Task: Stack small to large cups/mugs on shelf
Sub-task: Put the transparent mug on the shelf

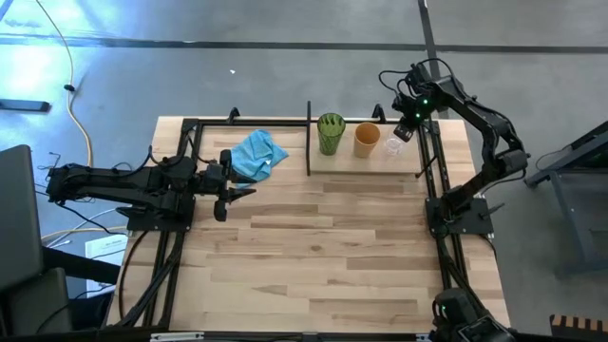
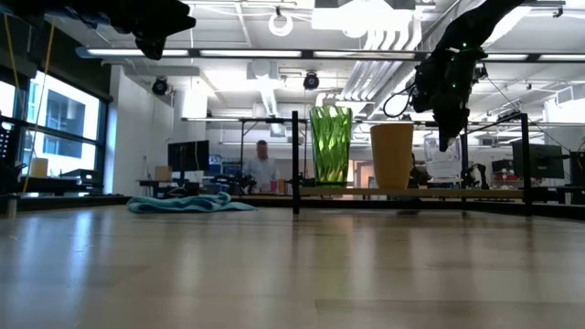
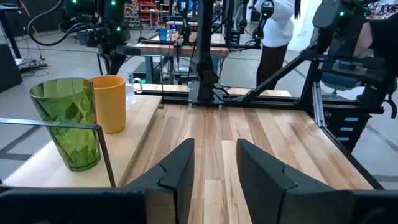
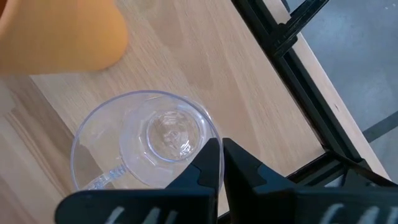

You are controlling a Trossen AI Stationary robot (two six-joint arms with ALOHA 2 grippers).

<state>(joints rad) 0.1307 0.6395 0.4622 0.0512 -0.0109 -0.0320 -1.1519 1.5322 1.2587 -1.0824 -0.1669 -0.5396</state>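
Now clear glass (image 4: pixel 146 146) upright, mouth up, under R tool (image 4: pixel 221 163).

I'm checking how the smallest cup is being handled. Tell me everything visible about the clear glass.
The clear glass is small, transparent and round, with a thick base showing faceted reflections. It stands upright and empty on the shelf, at the right end of the row, next to the orange cup, apart from it. The right gripper is directly above it with fingers pinched on its rim, one inside, one outside. In the low view it shows only faintly.
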